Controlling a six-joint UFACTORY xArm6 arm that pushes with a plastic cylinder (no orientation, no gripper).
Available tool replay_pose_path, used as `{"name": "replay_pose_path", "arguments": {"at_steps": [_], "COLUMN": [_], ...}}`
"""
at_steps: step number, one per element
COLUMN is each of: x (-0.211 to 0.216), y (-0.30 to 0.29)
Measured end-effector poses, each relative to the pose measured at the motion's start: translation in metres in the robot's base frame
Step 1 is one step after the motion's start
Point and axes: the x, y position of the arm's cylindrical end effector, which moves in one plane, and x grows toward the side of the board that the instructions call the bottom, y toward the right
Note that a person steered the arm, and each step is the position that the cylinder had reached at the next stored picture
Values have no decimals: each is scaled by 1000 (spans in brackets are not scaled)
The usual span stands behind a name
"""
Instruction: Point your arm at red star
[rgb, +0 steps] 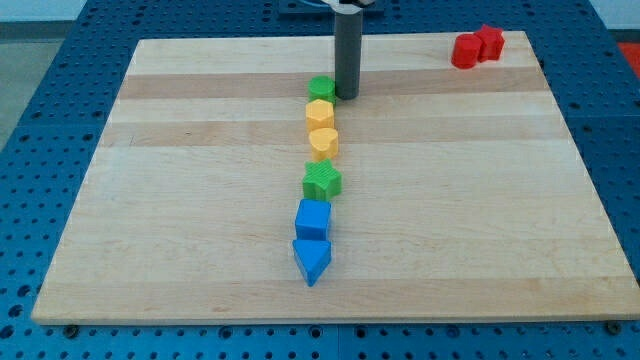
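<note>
The tabletop (200, 250) is a pale wooden board resting on a blue perforated bench. Two red blocks sit touching at the board's 1 o'clock corner; shapes are hard to make out at this range, but the one nearer the view's right, taken as the red star (490, 42), shows a notched outline, and the other red block (465, 51) presses against its 8 o'clock side.

The tool is a plain dark rod with nothing to open or close; it holds nothing. The tip (347, 95) rests at 12 o'clock on the board, just beside a green block (321, 88). From there a file runs towards 6 o'clock: yellow hexagon (319, 113), yellow heart (323, 142), green star (322, 182), blue cube (312, 219), blue triangle (311, 261).

Assessment: the target lies well apart, at 2 o'clock from the tip. A direct slide is obstructed by the other red block. Recommend drawing off the green block first, then halting short of the red pair to avoid displacing them.
</note>
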Motion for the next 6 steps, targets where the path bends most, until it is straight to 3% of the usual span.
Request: {"name": "replay_pose_path", "arguments": {"at_steps": [1, 3, 6], "x": [0, -7, -54], "y": [26, 142, 250]}}
